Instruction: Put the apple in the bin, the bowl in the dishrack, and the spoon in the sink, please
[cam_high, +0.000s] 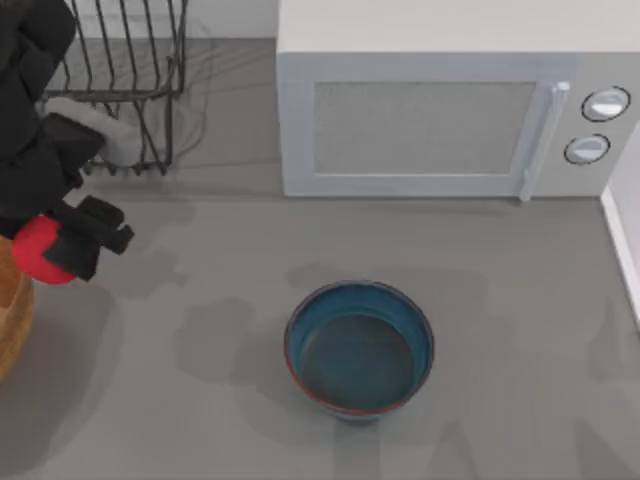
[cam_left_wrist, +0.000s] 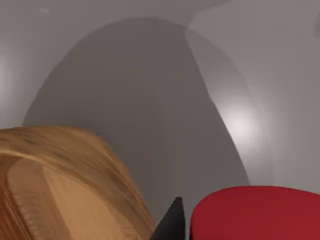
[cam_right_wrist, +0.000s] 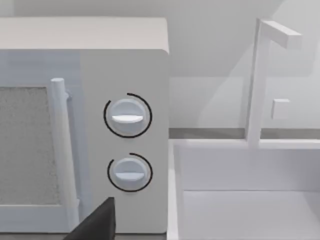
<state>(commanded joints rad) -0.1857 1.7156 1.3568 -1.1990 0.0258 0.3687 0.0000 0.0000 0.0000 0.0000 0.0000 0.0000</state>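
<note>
Red apple (cam_high: 38, 250) pinched between the black fingers (cam_high: 95, 240) of the left gripper (cam_high: 62, 246) at the far left of the worktop (cam_high: 200, 400), held just above and beside the orange-brown wooden container (cam_high: 12, 320), itself cut off by the left edge. Partly covered by the fingers from above; in the left wrist view, seen as a red curve (cam_left_wrist: 255, 212) next to one dark fingertip (cam_left_wrist: 170, 225) and the wooden rim (cam_left_wrist: 65, 170).

Teal-blue bowl (cam_high: 359, 346) upright and alone near the middle of the worktop, well apart from the apple. Black wire dishrack (cam_high: 125, 70) at the back left, cropped at the top and partly hidden behind the left arm; something pale (cam_high: 105, 125) inside it, hard to make out.

White microwave (cam_high: 450, 110) at the back, right of the rack. White sink basin (cam_right_wrist: 250, 200) and its tap (cam_right_wrist: 260, 80) just beside the microwave in the right wrist view. Of the right gripper, merely one dark finger (cam_right_wrist: 97, 222) at the frame's edge; spread or closed, cannot tell.

Worktop plain grey, wall pale.
</note>
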